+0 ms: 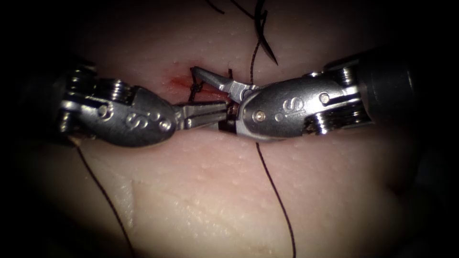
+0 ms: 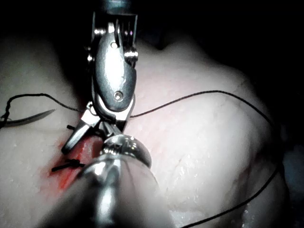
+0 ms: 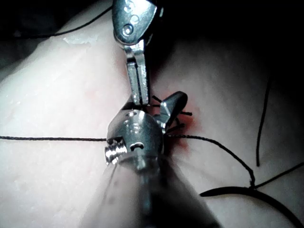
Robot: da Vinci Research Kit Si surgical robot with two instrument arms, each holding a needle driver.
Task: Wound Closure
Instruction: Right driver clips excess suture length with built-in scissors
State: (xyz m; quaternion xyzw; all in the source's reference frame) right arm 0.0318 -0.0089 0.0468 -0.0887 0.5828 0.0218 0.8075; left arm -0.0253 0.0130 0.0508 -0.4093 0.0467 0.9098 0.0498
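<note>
The left pincer is lying closed beside the cut, contents unclear; the right pincer is gaping over the knot. The needle is lying free; keep the thread slack.

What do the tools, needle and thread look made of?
Left tool and right tool: polished metal, likely steel, with bright glints and rivets. Needle: a thin dark curve lying free on the tissue, probably metal. Thread: a fine dark strand, limp and curling; material unclear. Tissue: pale, moist, pored, soft-looking.
</note>
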